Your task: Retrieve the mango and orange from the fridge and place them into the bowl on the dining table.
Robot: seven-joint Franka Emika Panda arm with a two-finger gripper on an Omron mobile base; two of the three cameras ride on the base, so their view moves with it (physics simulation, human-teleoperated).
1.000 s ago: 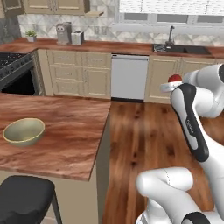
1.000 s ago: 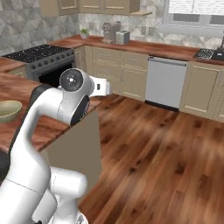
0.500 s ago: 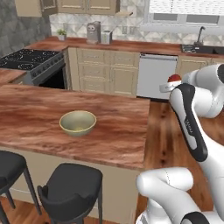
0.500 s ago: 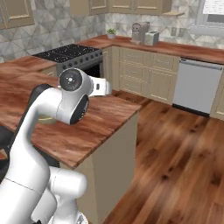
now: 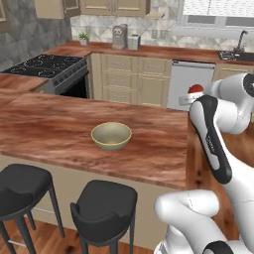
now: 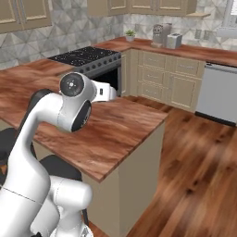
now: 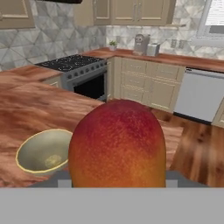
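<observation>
My gripper (image 5: 191, 95) is shut on the mango (image 5: 195, 89), a small red fruit held high at the right, beyond the dining table's right end. Up close in the hand view the mango (image 7: 117, 142) is red-orange and hides most of the fingers. The olive-beige bowl (image 5: 111, 135) sits upright on the reddish-brown dining table (image 5: 49, 126), left of and lower than the gripper. In the hand view the bowl (image 7: 43, 151) lies low on the left, with nothing in it. In the right base view the table (image 6: 122, 127) stretches past my arm. The orange and the fridge are out of view.
Two black stools (image 5: 105, 204) (image 5: 22, 186) stand at the table's near side. A black stove (image 5: 47, 67) and wood worktops over beige cabinets line the far wall, with a dishwasher (image 5: 191, 84) and a coffee machine (image 5: 119, 35). Wood floor (image 6: 194, 162) opens to the right.
The base has driven, so the whole scene has shifted: the dining table and bowl now sit nearer the middle of the left base view. The arm holds the mango as before.
</observation>
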